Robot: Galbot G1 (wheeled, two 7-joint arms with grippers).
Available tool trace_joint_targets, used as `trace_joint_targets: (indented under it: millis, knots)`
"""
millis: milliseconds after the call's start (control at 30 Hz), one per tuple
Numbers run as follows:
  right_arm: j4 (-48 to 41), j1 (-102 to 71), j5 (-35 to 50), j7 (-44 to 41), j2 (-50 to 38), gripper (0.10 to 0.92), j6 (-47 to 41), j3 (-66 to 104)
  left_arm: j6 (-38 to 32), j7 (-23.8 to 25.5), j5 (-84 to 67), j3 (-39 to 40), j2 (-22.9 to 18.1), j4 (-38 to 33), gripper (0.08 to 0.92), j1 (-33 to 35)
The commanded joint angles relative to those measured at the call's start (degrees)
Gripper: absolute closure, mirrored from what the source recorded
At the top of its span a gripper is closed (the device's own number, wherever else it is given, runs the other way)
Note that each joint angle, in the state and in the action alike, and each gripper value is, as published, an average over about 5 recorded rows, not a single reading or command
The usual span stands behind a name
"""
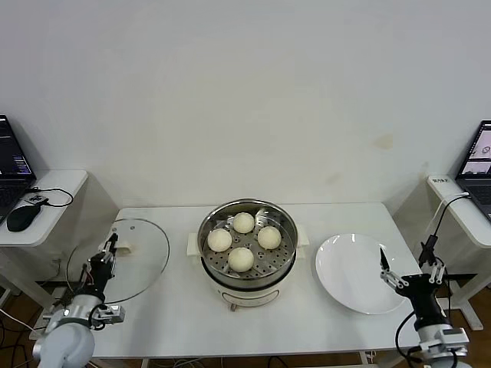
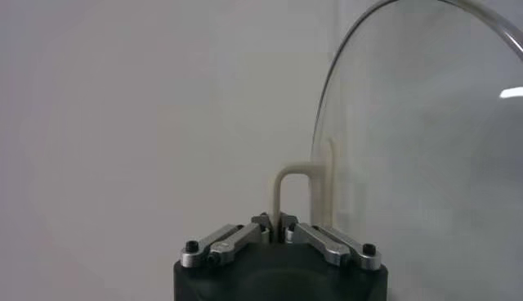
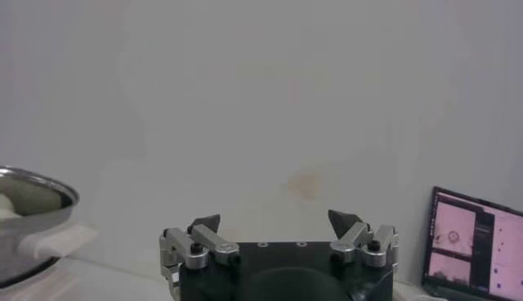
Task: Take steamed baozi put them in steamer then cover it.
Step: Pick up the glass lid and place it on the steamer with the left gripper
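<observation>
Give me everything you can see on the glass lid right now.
The glass lid is a flat, round, clear disc with a thin metal rim and a cream loop handle. It sits left of the steamer, apart from it, over the table's left edge, and appears tilted up off it. The left gripper is shut on the handle, fingers pinching the loop. Nothing else touches it.

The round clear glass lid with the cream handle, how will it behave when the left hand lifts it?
The round clear glass lid looks rigid and probably fragile, being thin glass. The left hand pinches only its slim cream loop handle, so the lid may swing or twist. Its broad disc suggests some weight hanging off that small grip.
</observation>
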Motion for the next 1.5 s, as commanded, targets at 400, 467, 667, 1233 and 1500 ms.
trace_joint_targets:
  millis: [400, 467, 667, 1233, 1500]
  knots:
    - [-3.7, 0.9, -9.6, 0.7, 5.1, 0.203, 0.7, -4.1, 20.1, 7.4, -16.0, 22.0, 14.0, -21.0, 0.867, -9.8]
    - [-4.8, 1.3, -11.0, 1.1, 6.1, 0.203, 0.9, -4.4, 21.3, 7.8, -14.1, 25.9, 12.5, -18.6, 0.867, -13.4]
    - [-6.1, 2.6, -13.0, 2.2, 8.0, 0.202, 1.2, -4.4, 26.2, 12.8, -4.6, 36.7, 4.4, -14.3, 0.867, -23.7]
    - [-7.7, 3.4, -18.7, 3.6, 10.9, 0.203, 2.3, -4.2, 25.7, 23.4, 17.9, 43.8, -16.7, -4.8, 0.867, -28.1]
    - [-8.8, 3.7, -19.0, 3.7, 11.0, 0.202, 2.7, -4.7, 25.3, 23.5, 20.0, 44.2, -20.0, -1.7, 0.867, -27.0]
